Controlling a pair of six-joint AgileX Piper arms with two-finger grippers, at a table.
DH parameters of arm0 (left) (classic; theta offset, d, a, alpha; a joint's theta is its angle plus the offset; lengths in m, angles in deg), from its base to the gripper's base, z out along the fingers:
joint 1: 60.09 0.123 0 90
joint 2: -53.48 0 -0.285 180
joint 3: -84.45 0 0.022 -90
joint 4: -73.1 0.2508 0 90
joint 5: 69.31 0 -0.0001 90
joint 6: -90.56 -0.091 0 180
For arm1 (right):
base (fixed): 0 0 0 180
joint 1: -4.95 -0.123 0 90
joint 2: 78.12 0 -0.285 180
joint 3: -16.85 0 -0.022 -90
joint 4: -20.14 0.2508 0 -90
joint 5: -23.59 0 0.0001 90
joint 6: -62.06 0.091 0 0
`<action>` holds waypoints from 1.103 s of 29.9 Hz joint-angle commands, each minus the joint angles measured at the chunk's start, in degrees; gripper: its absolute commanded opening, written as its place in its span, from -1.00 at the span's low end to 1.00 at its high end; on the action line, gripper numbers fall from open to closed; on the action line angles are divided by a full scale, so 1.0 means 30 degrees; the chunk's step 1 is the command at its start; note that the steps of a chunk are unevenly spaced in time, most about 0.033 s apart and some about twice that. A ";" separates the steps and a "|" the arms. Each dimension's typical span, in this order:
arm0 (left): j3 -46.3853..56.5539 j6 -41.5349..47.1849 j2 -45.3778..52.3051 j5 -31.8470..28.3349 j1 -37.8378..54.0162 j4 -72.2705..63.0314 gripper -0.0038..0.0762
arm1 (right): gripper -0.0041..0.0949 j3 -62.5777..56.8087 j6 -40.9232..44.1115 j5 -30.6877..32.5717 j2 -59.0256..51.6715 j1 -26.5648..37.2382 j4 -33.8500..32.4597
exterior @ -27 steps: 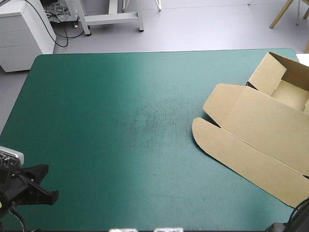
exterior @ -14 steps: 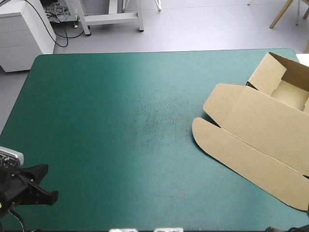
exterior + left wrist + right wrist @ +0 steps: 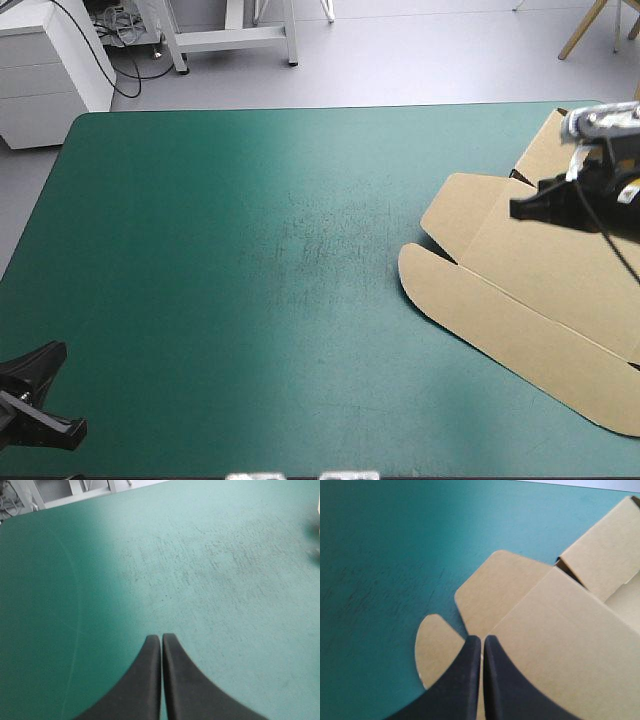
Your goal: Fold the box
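At the near left corner of the table, the left gripper hangs over bare teal-green cover, its black jaws clenched together into a single point with nothing between them. Ahead of it lies open cover, marked toward the middle of the table by a patch of faint dark scuffs.

Right of the scuffs lies the brown box, which fills the right side of the table from near the far right corner almost to the near edge and runs out past the picture's right side. Its broad lid panel lies flat. Two rounded flaps lie flat as well, pointing toward the middle of the table. At the far right corner one wall of the tray part stands raised, and the right wrist view shows a little of the tray's inside beyond it.

The right gripper is over the far end of the box, beside that raised wall. Its black jaws are pressed together on nothing, their tip over the lid panel's corner, just where the flaps begin. Whether the tip touches the board cannot be told.
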 commanded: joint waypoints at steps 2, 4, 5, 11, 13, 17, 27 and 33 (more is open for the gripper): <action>0.0182 -0.0588 0.0531 -0.2278 -0.0023 0.0194 -0.93 | -0.92 -0.3591 -0.0434 -0.3307 -0.3642 -0.1450 -0.0191; 0.0848 -0.0624 0.1097 -0.2794 -0.0023 0.0194 -0.93 | -0.92 -0.5230 -0.0434 -0.4374 -0.5060 -0.1549 -0.0191; 0.1291 -0.0636 0.1396 -0.2937 -0.0023 0.0130 -0.93 | -0.92 -0.6067 -0.0474 -0.4927 -0.5842 -0.1549 -0.0191; 0.4469 -0.0668 0.3630 -0.4140 -0.0023 -0.0013 -0.93 | -0.92 -1.0025 -0.0875 -0.7119 -0.9873 -0.1549 -0.0231; 0.5443 -0.0668 0.4463 -0.4842 -0.0023 -0.0013 -0.93 | -0.92 -1.1021 -0.0875 -0.7617 -1.0996 -0.1549 -0.0231; 0.7165 -0.0668 0.5755 -0.6020 -0.0023 -0.0187 -0.93 | -0.92 -1.2750 -0.0927 -0.8401 -1.3009 -0.1549 -0.0231; 1.0176 -0.0710 0.7345 -0.7392 -0.0023 -0.1695 -0.93 | -0.92 -1.5981 -0.0830 -0.9899 -1.6088 -0.1549 -0.0190; 1.0501 -0.0709 0.7345 -0.8131 -0.0023 -0.1957 -0.93 | -0.92 -1.7155 -0.0830 -1.0277 -1.7124 -0.1549 -0.0190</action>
